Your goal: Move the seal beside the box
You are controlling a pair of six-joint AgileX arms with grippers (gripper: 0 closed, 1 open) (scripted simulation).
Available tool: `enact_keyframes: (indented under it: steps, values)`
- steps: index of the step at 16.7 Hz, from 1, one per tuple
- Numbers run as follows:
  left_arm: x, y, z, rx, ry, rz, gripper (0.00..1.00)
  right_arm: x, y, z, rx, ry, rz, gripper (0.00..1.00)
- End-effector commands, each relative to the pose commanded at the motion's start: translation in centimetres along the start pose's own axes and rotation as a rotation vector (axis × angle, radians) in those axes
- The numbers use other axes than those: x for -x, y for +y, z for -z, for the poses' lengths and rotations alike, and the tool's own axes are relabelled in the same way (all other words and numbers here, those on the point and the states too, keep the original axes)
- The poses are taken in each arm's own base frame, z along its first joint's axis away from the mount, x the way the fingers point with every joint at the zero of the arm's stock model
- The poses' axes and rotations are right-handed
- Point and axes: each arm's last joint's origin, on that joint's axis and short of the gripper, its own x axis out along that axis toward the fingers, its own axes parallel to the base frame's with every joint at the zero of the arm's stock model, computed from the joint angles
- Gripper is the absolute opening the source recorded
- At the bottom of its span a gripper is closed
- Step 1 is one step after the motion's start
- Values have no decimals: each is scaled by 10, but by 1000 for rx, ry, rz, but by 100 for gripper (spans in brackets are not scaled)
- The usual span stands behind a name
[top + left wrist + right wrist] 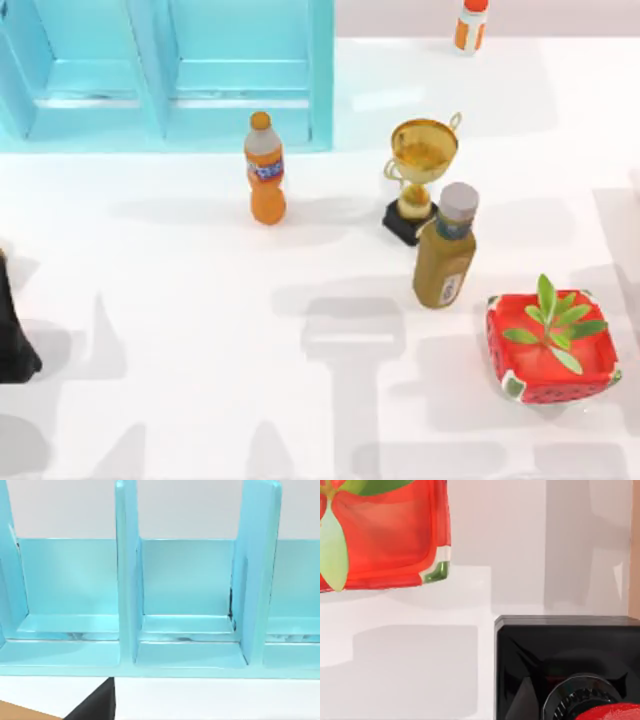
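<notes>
One seal (600,680), black base and red knob, sits near the box (385,535) on the counter (410,655); gripper state cannot be told. Judged next: confirm placement, withdraw.

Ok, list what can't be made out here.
Seal: right wrist view, knob cut off by the picture's edge.
Box: same view, mostly past the edge.
Far bottle: top view, top cut off by the edge.
Left arm: top view, cut off by the left edge.
</notes>
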Motion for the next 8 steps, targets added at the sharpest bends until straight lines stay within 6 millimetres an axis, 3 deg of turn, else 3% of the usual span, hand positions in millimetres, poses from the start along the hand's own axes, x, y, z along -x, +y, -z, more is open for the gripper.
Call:
enact_keyframes:
  steps: [4, 8]
  values:
    - [0, 0, 0, 0, 0, 0, 100, -2, 0, 0, 0, 2, 0, 0]
    - [0, 0, 0, 0, 0, 0, 100, -2, 0, 0, 0, 2, 0, 30]
